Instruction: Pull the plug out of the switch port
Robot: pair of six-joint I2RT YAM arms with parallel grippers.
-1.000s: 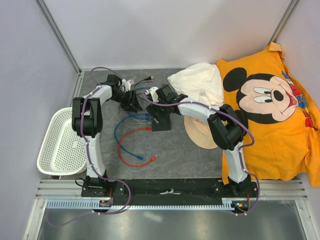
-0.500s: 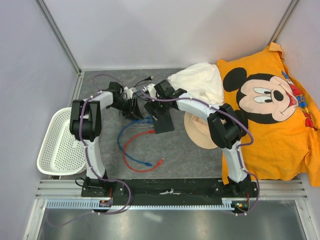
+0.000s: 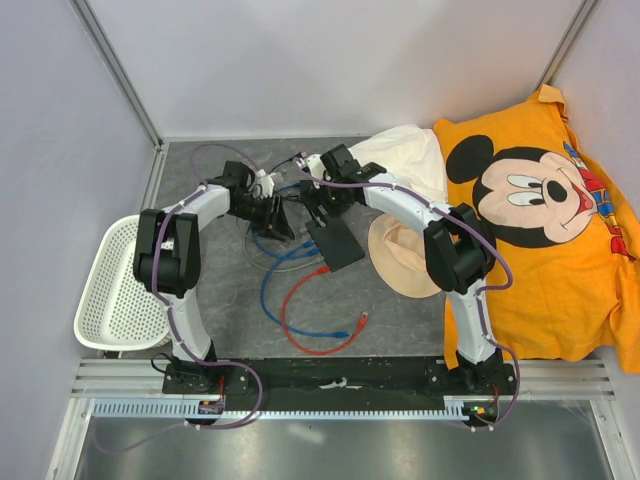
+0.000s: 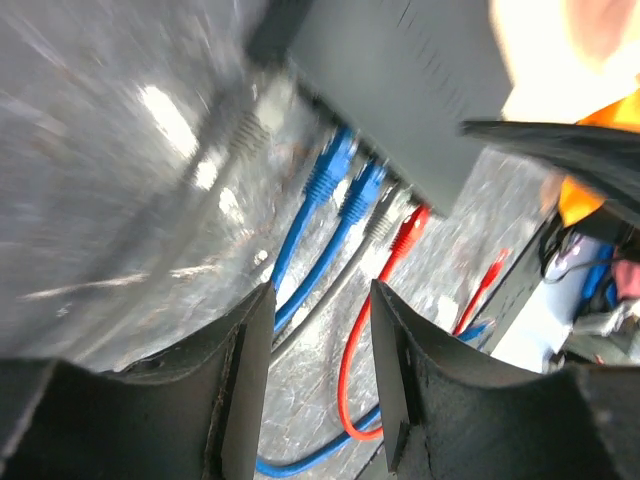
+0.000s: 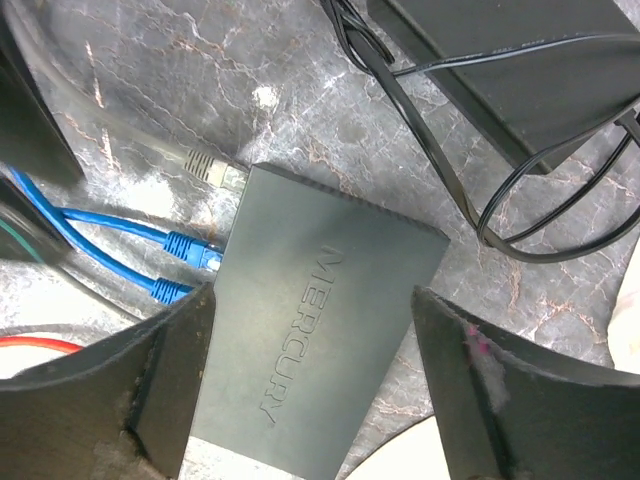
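The black switch box (image 3: 336, 244) lies flat mid-table, marked MERCURY in the right wrist view (image 5: 310, 350). Along its port edge sit two blue plugs (image 4: 340, 185), a grey plug (image 4: 383, 217) and a red plug (image 4: 410, 226); another grey plug (image 5: 212, 168) sits at the far end. My left gripper (image 3: 282, 221) is open and low over the cables just left of the ports, with nothing between its fingers (image 4: 240, 380). My right gripper (image 3: 321, 210) is open and straddles the box's far end; its fingers (image 5: 170, 385) hold nothing.
A black power brick (image 5: 520, 60) with thin black cord lies beyond the switch. A tan hat (image 3: 402, 264), a white cloth (image 3: 400, 165) and an orange Mickey shirt (image 3: 540, 220) lie to the right. A white basket (image 3: 112, 290) stands left. Red and blue cable loops (image 3: 310, 320) trail toward me.
The switch has slid right and toward me, dragging the red and blue cables with it. My left gripper followed it to the right. My right gripper stays over the box's far end.
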